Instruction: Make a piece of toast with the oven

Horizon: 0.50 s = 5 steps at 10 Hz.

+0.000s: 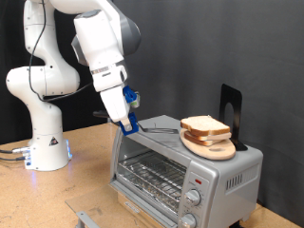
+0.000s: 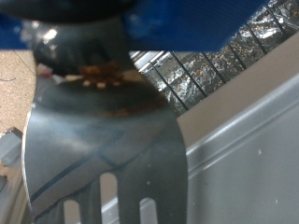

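Observation:
The silver toaster oven [image 1: 233, 171] stands on the wooden table at the exterior view's right, with its wire rack [image 1: 152, 176] showing at the front. Two pieces of toast [image 1: 203, 124] lie on a round wooden plate [image 1: 217, 149] on top of the oven. My gripper [image 1: 127, 116], with blue fingers, hangs over the oven's left top corner and is shut on a dark slotted spatula [image 2: 103, 140]. The spatula's thin end [image 1: 160, 127] reaches over the oven top towards the plate, stopping short of it. In the wrist view the gripper [image 2: 89, 33] holds the spatula above the foil-lined oven inside [image 2: 210, 61].
Two round knobs [image 1: 195, 197] sit on the oven's front right. A black upright stand [image 1: 231, 104] is behind the plate. The arm's white base [image 1: 47, 142] stands at the left on the table [image 1: 57, 199]. A grey metal edge [image 1: 90, 218] shows at the bottom.

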Tool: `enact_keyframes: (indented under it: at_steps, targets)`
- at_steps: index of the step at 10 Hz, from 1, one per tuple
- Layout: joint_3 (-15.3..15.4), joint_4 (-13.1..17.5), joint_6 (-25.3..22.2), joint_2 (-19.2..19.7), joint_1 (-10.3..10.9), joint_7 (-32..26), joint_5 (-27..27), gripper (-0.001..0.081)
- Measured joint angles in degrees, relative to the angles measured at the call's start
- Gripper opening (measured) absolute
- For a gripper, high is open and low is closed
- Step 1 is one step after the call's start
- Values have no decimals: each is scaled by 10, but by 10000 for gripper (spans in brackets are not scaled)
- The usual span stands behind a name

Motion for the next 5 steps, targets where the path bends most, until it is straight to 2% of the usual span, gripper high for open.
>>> enact_keyframes:
  at_steps: [5]
  targets:
    - [13,12,4,10,0,17,2,391]
